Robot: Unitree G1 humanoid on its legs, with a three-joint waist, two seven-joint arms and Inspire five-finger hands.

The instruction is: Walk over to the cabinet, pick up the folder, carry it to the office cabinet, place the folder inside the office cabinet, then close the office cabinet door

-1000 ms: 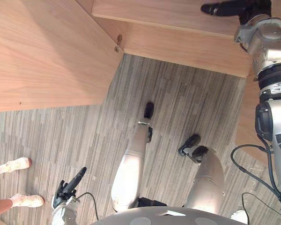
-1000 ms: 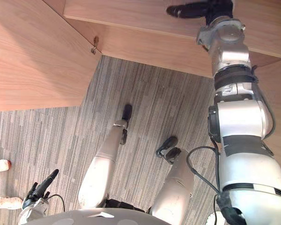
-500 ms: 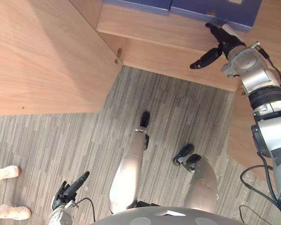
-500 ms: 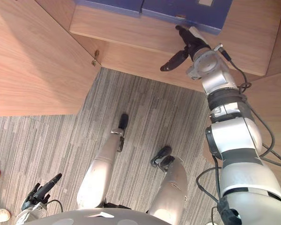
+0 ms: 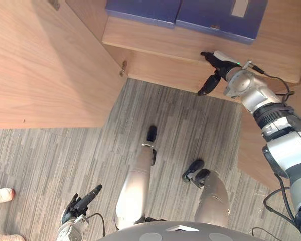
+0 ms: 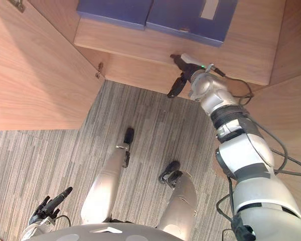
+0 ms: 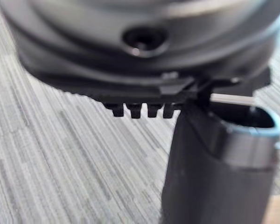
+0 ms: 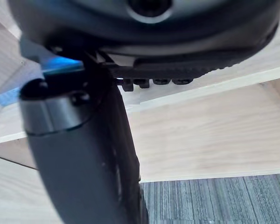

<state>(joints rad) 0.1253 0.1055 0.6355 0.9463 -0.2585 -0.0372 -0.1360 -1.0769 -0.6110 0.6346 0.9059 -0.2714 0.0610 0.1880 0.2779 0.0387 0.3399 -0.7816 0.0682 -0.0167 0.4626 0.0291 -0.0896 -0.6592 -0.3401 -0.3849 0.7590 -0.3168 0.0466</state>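
A grey striped carpet floor (image 5: 80,155) is seen under an office cabinet (image 5: 271,45) of light wood, and its door (image 5: 45,65) stands open at the left. On the shelf (image 5: 165,42) a blue folder (image 5: 220,17) with a white label is laid flat, beside a second blue folder (image 5: 143,11). The right hand (image 5: 219,70) is held at the shelf edge, near the folder but apart from it, with fingers spread and nothing gripped. The left hand (image 5: 83,198) is held low, with fingers relaxed.

Folder (image 6: 188,20) on shelf (image 6: 135,44), right robot hand (image 6: 186,74) just below
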